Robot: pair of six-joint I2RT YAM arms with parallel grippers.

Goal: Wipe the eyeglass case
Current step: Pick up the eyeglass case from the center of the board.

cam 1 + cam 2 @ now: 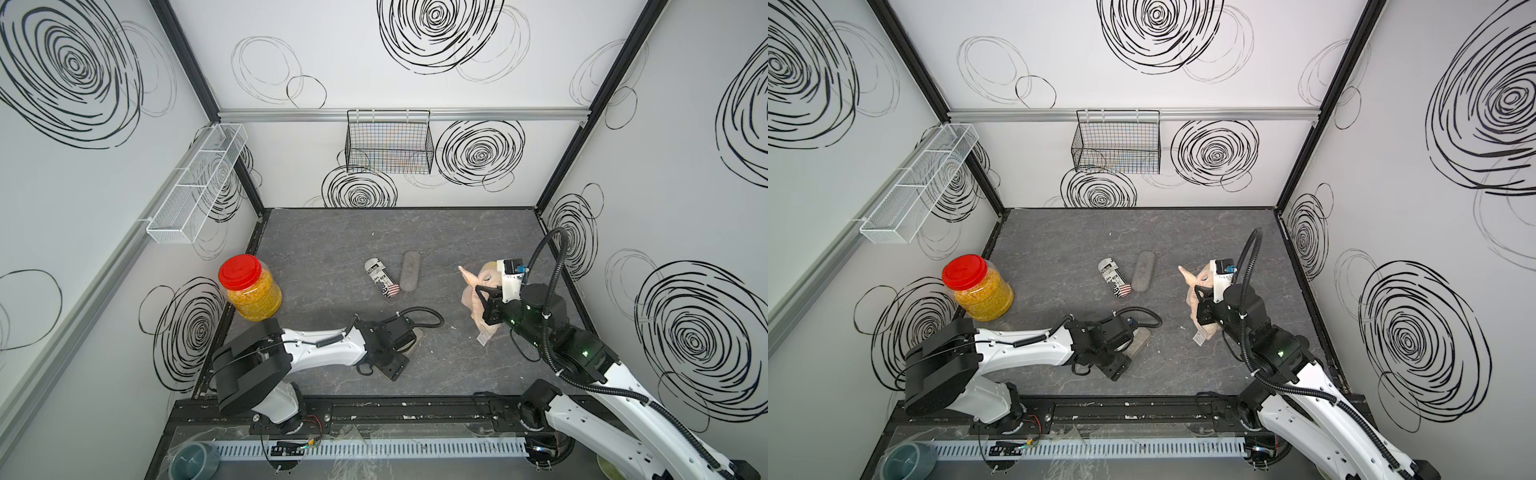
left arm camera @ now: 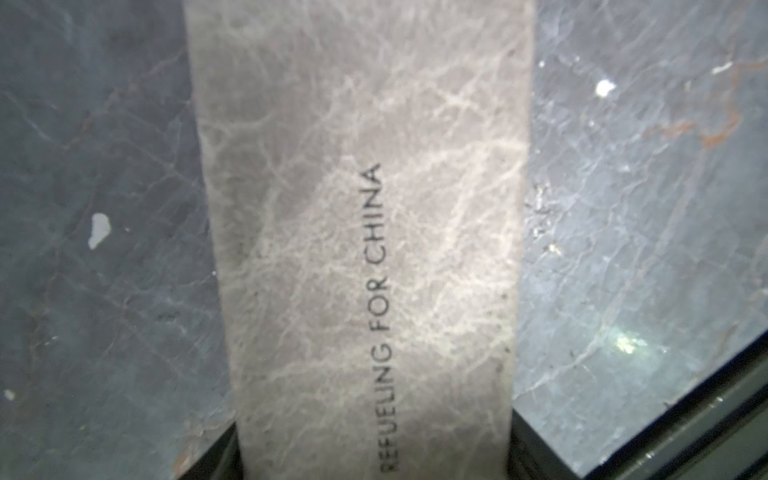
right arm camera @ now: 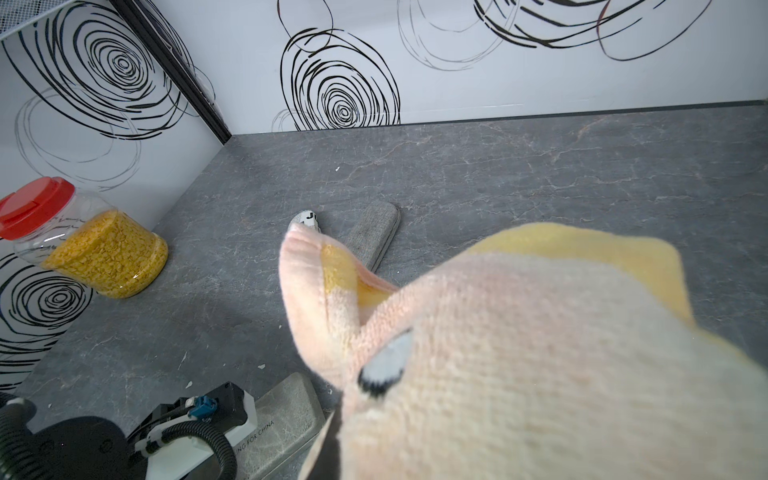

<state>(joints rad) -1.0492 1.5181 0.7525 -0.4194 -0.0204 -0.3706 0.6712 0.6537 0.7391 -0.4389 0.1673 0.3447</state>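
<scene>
The eyeglass case (image 2: 365, 208) is a flat grey leather-look case printed "REFUELING FOR CHINA". It lies on the dark tabletop near the front, seen in both top views (image 1: 417, 340) (image 1: 1140, 340) and in the right wrist view (image 3: 286, 411). My left gripper (image 1: 404, 344) (image 2: 374, 457) points down over it, and its dark jaws are closing around both long edges of the case. My right gripper (image 1: 484, 307) (image 1: 1202, 308) hangs above the table to the right, shut on a pink and yellow cloth (image 1: 473, 296) (image 3: 519, 353) that droops from it.
A newspaper-print case (image 1: 381, 277) and a grey fabric case (image 1: 410, 272) lie side by side mid-table. A red-lidded jar (image 1: 251, 291) of yellow grains stands at the left wall. A black wire basket (image 1: 388, 141) and a white mesh shelf (image 1: 199, 183) hang on the walls.
</scene>
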